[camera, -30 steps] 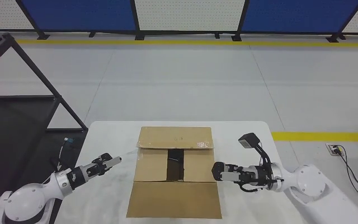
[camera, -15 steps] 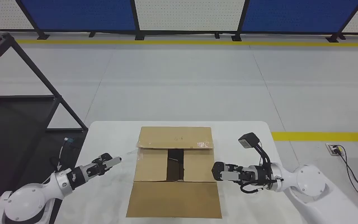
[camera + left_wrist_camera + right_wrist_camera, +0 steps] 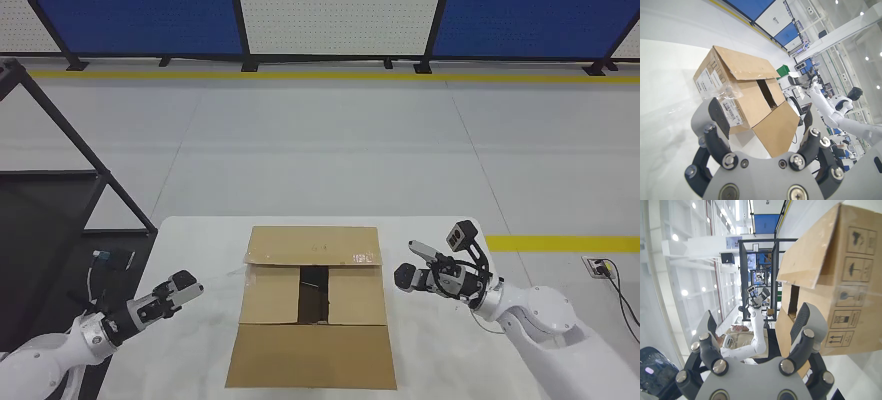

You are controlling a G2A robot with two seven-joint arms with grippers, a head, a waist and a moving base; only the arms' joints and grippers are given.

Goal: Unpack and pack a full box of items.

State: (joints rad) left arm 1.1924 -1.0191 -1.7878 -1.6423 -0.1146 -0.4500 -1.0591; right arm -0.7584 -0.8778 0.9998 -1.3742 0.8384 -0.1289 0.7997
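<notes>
Flanking the box (image 3: 312, 305), left hand (image 3: 762, 111) and right hand (image 3: 757, 311) hover, both splayed wide.

The left gripper (image 3: 183, 287), a white shell with two black-padded fingers (image 3: 718, 113), hangs with its jaws spread wide and nothing between them. The white left arm (image 3: 50, 350) runs back and outward behind it, low and stretched forward. The right gripper (image 3: 405, 275), of the same white and black build, is likewise spread wide and holds nothing. A small black camera block (image 3: 462, 235) stands just above its wrist, and the white right arm (image 3: 535, 315) bends away behind it. Each gripper faces roughly toward the other, well apart.
</notes>
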